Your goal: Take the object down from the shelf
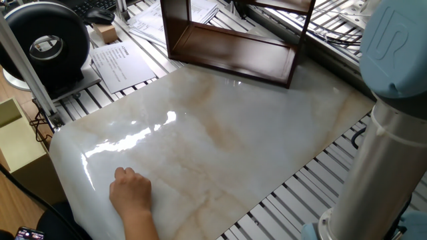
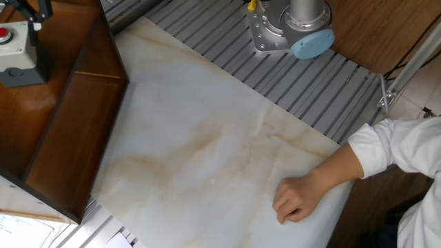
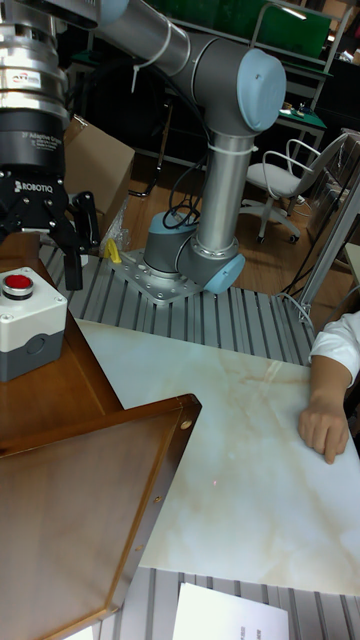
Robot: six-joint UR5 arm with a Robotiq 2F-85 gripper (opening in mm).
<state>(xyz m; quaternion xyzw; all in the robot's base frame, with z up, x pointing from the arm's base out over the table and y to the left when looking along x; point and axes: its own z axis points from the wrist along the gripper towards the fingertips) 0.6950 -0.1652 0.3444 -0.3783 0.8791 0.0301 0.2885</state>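
The object is a small grey box with a red button on its top. It stands on the top board of the dark reddish-brown shelf, and it also shows in the other fixed view, object on shelf. My gripper hangs tilted over it, open, its black fingers spread to either side of the box's top and gripping nothing. Only the fingertips of the gripper show at the upper left edge of that view. In one fixed view the shelf shows only its lower frame; the object and gripper are out of view there.
A person's hand rests on the marble-patterned sheet at the side away from the shelf. My arm's base is bolted at the sheet's edge. A black round device, papers and a pale yellow box lie beside the sheet.
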